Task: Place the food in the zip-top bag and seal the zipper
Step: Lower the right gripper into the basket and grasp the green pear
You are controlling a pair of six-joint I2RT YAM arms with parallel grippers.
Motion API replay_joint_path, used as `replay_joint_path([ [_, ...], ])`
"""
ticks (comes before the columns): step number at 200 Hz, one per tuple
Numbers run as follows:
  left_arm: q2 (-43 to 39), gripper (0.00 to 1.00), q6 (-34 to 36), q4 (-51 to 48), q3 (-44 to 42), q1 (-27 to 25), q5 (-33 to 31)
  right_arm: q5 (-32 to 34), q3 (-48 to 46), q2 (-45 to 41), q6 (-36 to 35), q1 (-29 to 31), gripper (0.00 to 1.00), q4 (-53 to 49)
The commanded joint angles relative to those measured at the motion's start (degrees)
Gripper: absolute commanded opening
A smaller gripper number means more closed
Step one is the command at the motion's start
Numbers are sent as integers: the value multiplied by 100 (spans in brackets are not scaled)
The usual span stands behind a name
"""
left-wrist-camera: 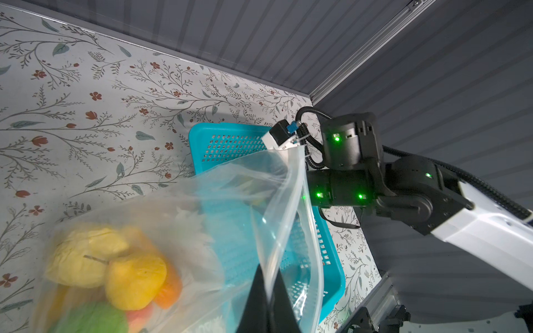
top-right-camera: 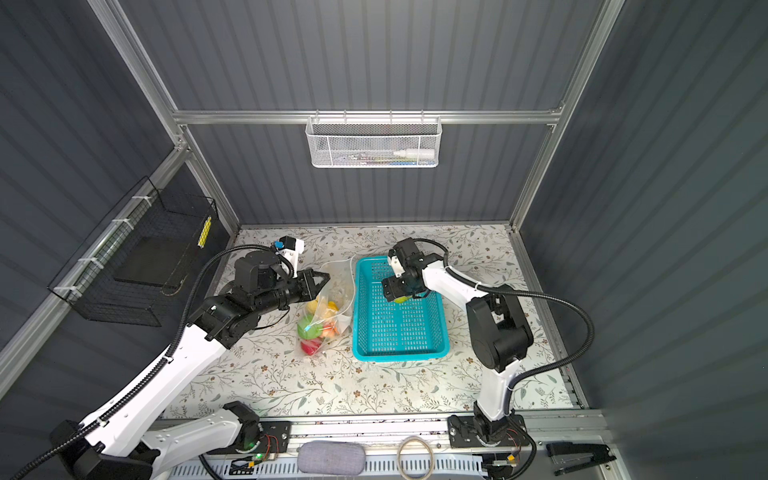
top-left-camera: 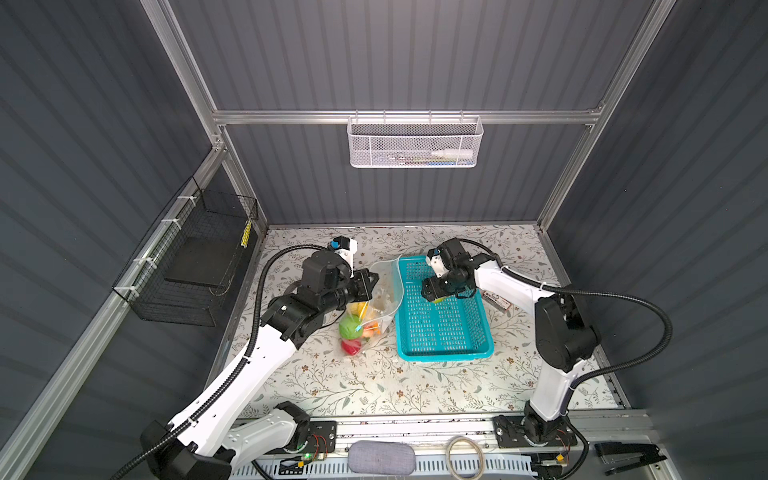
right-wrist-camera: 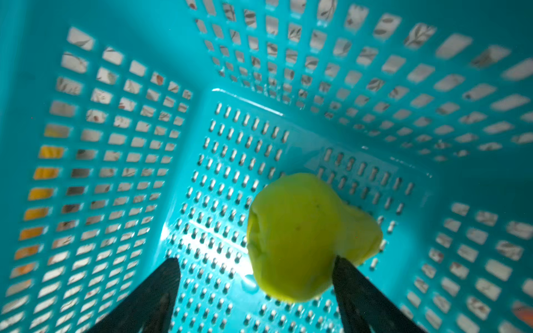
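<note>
Left gripper [left-wrist-camera: 269,278] pinches clear bag [left-wrist-camera: 230,201] edge | yellow, orange, green toy fruit [left-wrist-camera: 135,281] inside, beside gripper | teal basket [left-wrist-camera: 202,131] beyond | right arm [left-wrist-camera: 346,187] above it

Bright even light; wrist views blurred, glare on basket [right-wrist-camera: 461,187].

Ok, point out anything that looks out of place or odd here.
Nothing spilled or damaged. One straggler: a yellow-green toy fruit lies alone in the teal basket, between the right pincer's open fingers, while the other food sits in the zip-top bag, its mouth edge pinched by the shut left pincer.
</note>
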Motion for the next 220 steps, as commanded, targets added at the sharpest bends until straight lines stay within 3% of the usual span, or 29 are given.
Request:
replay_joint_path([
  [1, 25, 0, -53, 113, -27, -21, 122, -505, -376, -404, 223, 9, 86, 90],
  [29, 36, 0, -73, 137, -53, -20, 146, -682, -728, -892, 278, 9, 86, 236],
  [52, 47, 0, -87, 156, -53, -21, 175, 124, -596, -930, -96, 8, 88, 198],
  [84, 3, 0, -113, 135, -62, -21, 138, 868, 103, -329, -887, -8, 91, -202],
  [126, 1, 0, -119, 79, -11, -21, 104, 624, 736, 333, -1337, -105, 99, -103],
  [220, 21, 0, -104, -7, 88, -21, 63, 241, 1595, 1423, -1843, -123, 99, -509],
])
